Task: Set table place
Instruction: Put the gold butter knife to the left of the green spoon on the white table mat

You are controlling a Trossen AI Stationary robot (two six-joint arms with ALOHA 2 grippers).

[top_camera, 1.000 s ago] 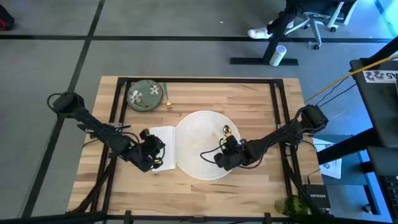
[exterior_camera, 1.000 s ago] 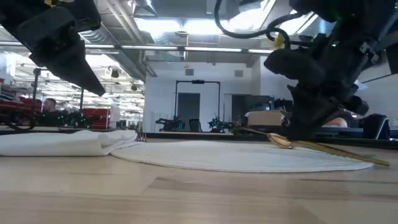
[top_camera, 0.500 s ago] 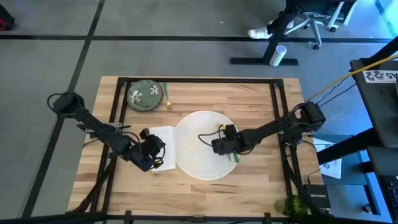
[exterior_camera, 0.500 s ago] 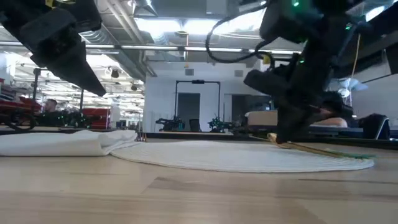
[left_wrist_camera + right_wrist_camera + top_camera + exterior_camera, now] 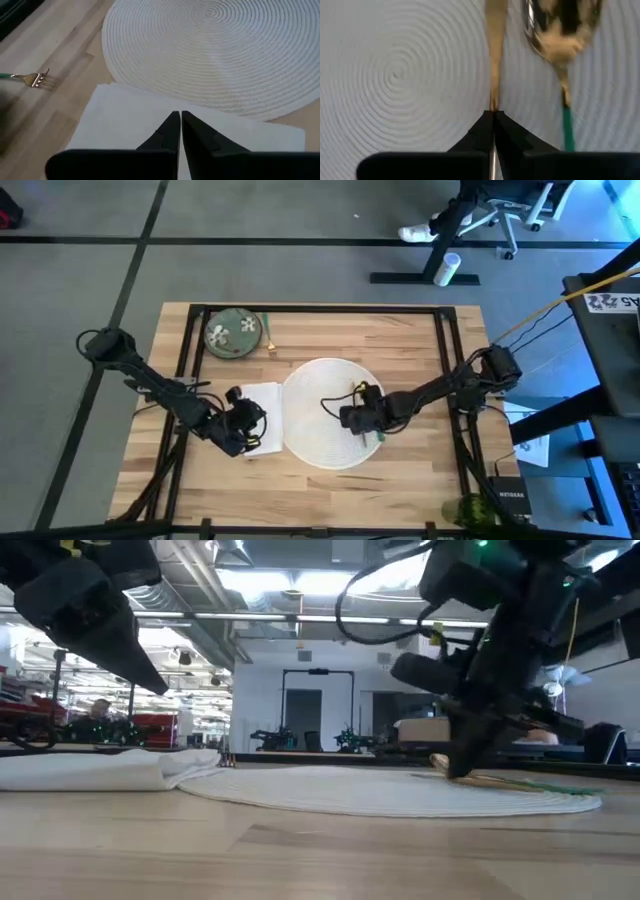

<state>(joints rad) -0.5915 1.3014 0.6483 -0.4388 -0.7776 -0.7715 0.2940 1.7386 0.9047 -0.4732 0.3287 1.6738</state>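
I'm working the cutlery step of the place setting. My right gripper (image 5: 358, 418) is hovering low over the round white woven plate (image 5: 305, 435), fingers pressed together and pinching a thin gold utensil (image 5: 495, 45), probably a knife, blade pointing out ahead of the fingertips. The gold spoon (image 5: 555, 35) with its green handle is lying on the plate just beside that blade. In the low view both pieces are resting on the plate's far right part, under my right gripper (image 5: 462, 768).

My left gripper (image 5: 243, 436) is waiting over the white napkin (image 5: 262, 398), fingers closed on nothing that I can see. The napkin is lying flat just left of the plate, its edge touching or slightly under the plate rim in the left wrist view. The gold fork (image 5: 32, 78) is lying on bare table (image 5: 400, 340) beyond the napkin, near the green flowered dish (image 5: 233, 333) at the far left corner. Green tumbler standing at the table's near right corner.

Judging by this, the setting is only partly done: cutlery is in the wrong spot, on the plate. Next move probably calls for lifting the pinched knife clear without dragging the spoon, then carrying it off the plate and laying it straight beside the rim. Risk: the thin handle slipping or rotating in the pinch.
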